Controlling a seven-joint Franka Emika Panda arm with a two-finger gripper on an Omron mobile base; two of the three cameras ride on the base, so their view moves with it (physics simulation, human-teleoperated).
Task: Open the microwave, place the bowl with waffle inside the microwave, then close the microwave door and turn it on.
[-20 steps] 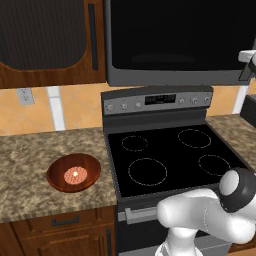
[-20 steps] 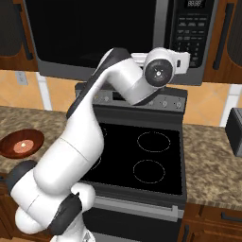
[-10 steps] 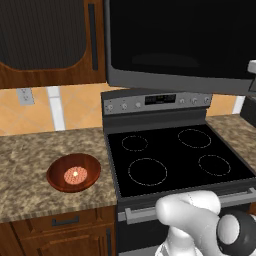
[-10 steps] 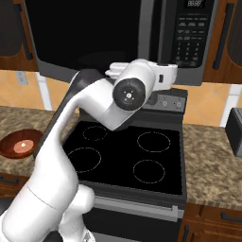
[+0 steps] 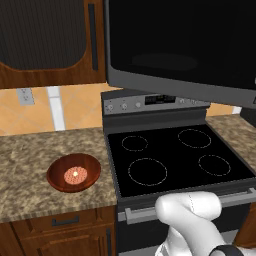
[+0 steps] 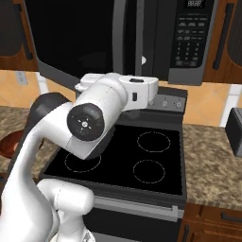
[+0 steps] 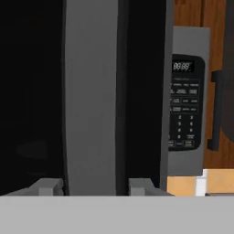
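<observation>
As the microwave door (image 5: 180, 47) is swinging out from the microwave, its lower edge in the left base view is now slanting farther forward over the stove (image 5: 175, 160) than a second ago, so the opening step looks partly done and the door is not yet wide. In that view the bowl (image 5: 74, 173) is sitting on the counter (image 5: 30, 170) well left of the microwave, below it, with the waffle (image 5: 75, 175) lying in its middle, untouched. In the right base view the arm is reaching up and forward, its forearm rising steeply at the left of the picture, the hand pointing at the door's handle side, left of the keypad (image 6: 191, 33). In the hand view the long grey bar handle (image 7: 89, 96) is standing between the two fingers (image 7: 48, 186), which are sitting apart on either side of it; whether they are pressing it I cannot tell.
</observation>
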